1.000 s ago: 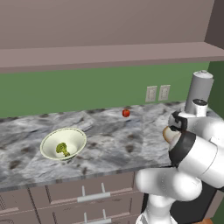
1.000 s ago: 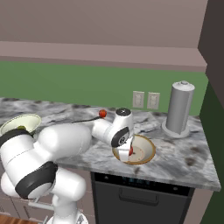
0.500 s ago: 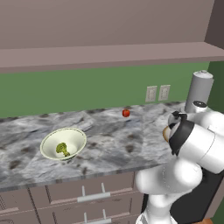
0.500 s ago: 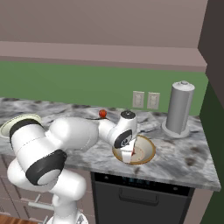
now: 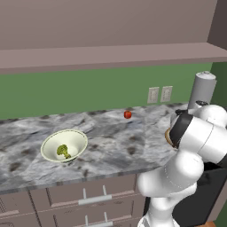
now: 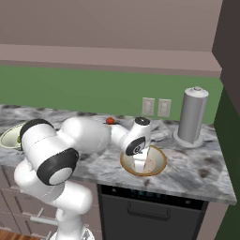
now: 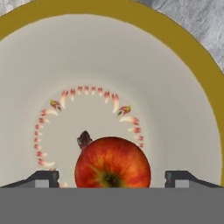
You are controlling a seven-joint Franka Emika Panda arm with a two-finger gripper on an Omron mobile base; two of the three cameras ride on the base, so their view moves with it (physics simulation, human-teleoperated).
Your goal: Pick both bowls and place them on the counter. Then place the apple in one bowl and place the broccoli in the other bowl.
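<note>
Rendered kitchen; marbled counter point(image 5: 115, 146), drawers point(image 5: 88, 195), wall outlets point(image 6: 156, 107)

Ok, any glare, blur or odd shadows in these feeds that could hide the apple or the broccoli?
Hand view: sharp and evenly lit, apple clear between the open claw tips, a small dark printed mark beside it on the tan bowl. Left base view: no blur, broccoli plain in the white bowl. Right base view: no glare, the arm blocks the tan bowl's centre.

Green wall point(image 5: 80, 95) with twin outlets point(image 6: 157, 107), mauve shelf point(image 5: 106, 56) above (dark appliance point(image 6: 154, 208) below).
</note>
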